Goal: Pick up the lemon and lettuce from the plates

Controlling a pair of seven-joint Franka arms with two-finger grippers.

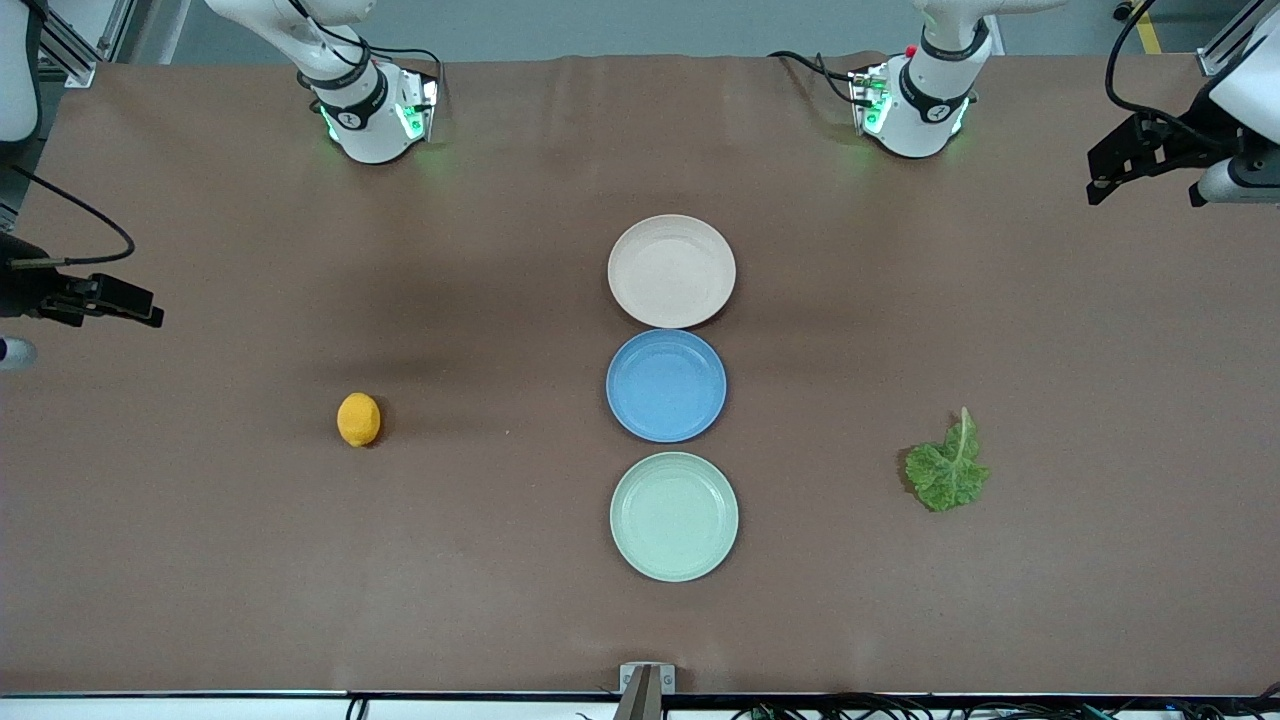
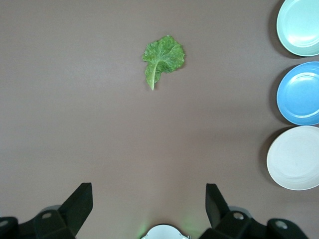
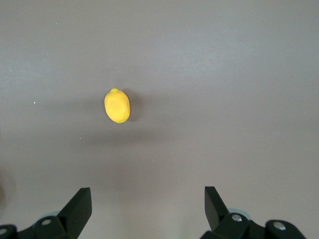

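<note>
The lemon [image 1: 359, 419] lies bare on the counter [image 1: 200, 560] toward the right arm's end, under the open right tool [image 3: 148, 206]. The lettuce [image 1: 948, 469] lies toward the left arm's end, stem pointing at the open left tool [image 2: 149, 206].

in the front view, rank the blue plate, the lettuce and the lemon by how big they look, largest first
1. blue plate, clearly the widest of the three
2. lettuce, well under the plate's width
3. lemon, smallest

All three lie on the table at about the same nearness to the camera, so the order looks safe.
</note>
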